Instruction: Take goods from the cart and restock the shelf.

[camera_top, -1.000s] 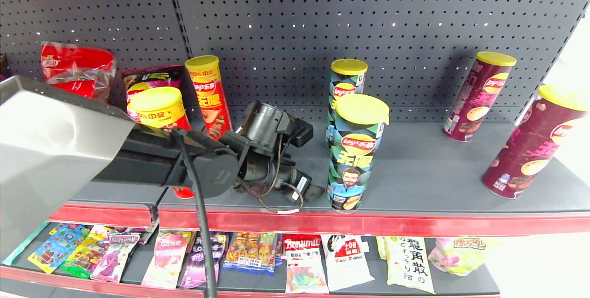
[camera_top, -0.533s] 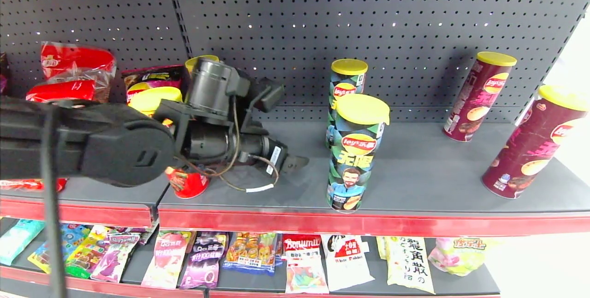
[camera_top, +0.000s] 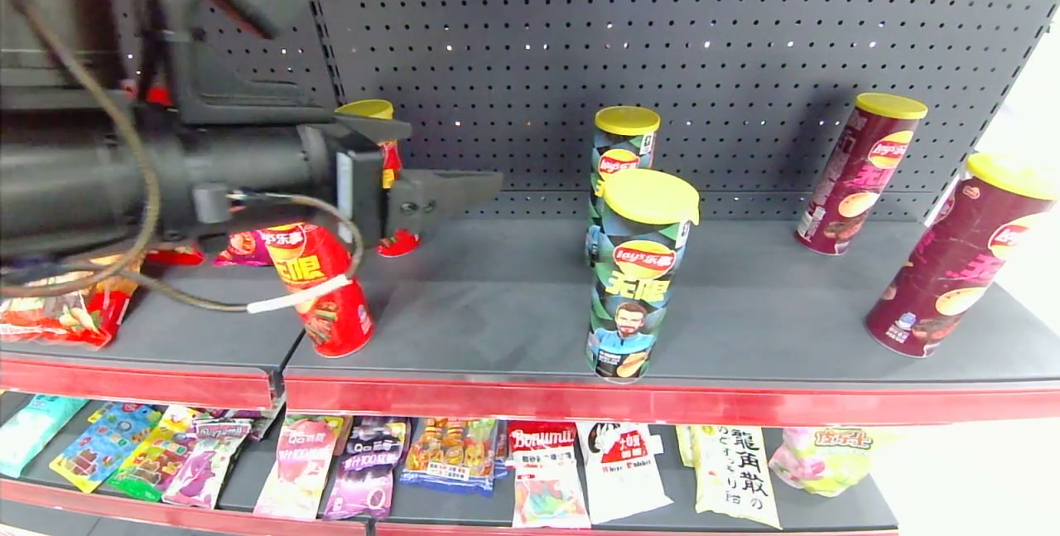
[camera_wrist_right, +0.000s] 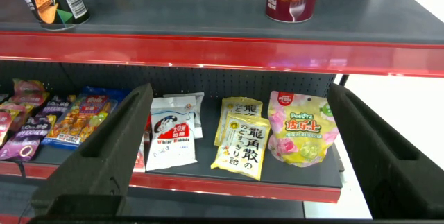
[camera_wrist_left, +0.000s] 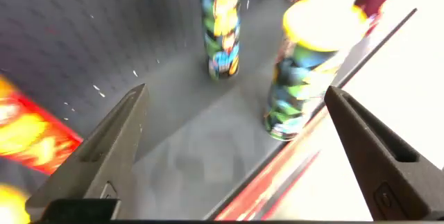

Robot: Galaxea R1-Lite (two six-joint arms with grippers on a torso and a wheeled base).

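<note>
On your shelf, left to right: a leaning red can, a green can, a maroon can. Your left end effector hangs near the red can, spread wide, empty; your right end effector, likewise, faces the snack bags below.

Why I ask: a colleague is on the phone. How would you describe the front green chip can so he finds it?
On the upper grey shelf with the red lip, two green cans stand centrally, one behind the other. Pick the front green can, nearest the lip; the rear green can stands by the pegboard.
</note>
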